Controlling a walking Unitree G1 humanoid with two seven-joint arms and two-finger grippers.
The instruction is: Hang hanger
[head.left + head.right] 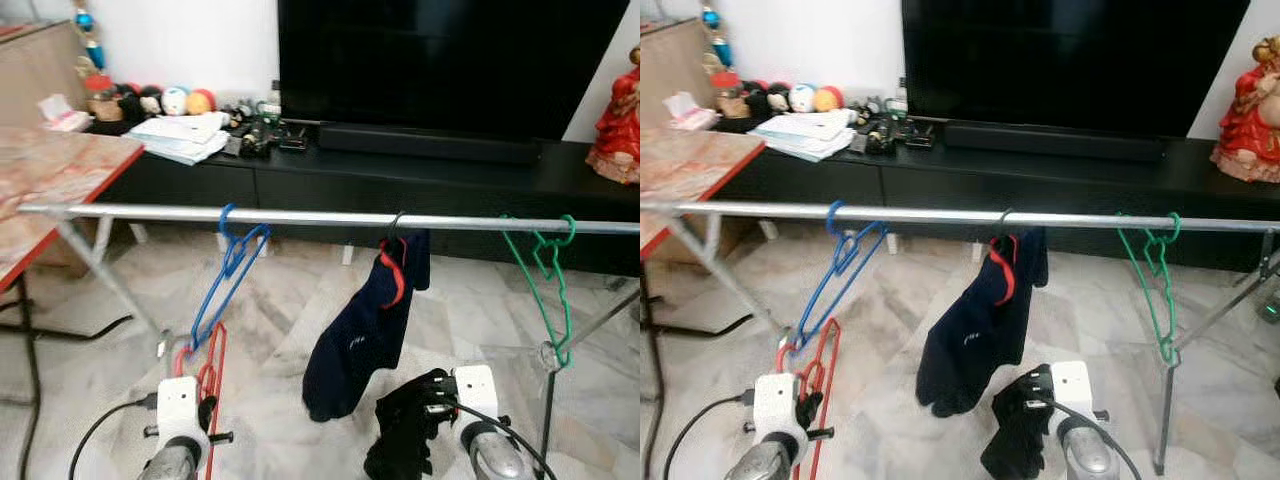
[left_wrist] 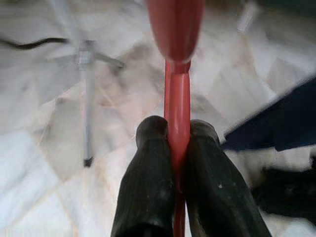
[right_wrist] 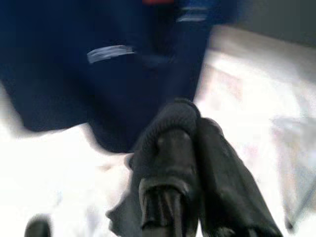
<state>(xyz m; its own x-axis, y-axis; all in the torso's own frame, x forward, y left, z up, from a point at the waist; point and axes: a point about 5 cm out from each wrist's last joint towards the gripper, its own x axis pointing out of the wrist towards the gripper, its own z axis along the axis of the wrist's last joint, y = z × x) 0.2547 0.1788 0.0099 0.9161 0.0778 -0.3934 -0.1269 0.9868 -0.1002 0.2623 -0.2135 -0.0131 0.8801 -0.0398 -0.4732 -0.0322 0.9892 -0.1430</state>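
The left gripper (image 2: 177, 148) pinches a red hanger (image 1: 208, 372) between its two fingers (image 2: 148, 182), low at the near left, under the rail (image 1: 320, 217); the hanger is not on the rail. The right gripper (image 1: 425, 392), low at the near right, has its fingers closed on a black cloth (image 1: 400, 432) that droops toward the floor (image 1: 290, 300).

Just beyond the left gripper a blue hanger (image 1: 228, 270) hangs from the rail. At mid rail a dark hanger carries a navy garment (image 1: 365, 335) with red trim and a small pale mark, too small to read. Far right on the rail hangs a green hanger (image 1: 545, 280). The rail stands on slanted metal legs (image 1: 105, 275).

The floor is pale veined marble tile. At left is a red-edged table (image 1: 55, 175). Far behind runs a low black cabinet (image 1: 400, 175) with a soundbar and a large dark TV (image 1: 450, 55) above it, papers (image 1: 180, 135) and small round toys (image 1: 170, 100) at its left end, and a red figurine (image 1: 615, 115) at the right. No writing is legible.
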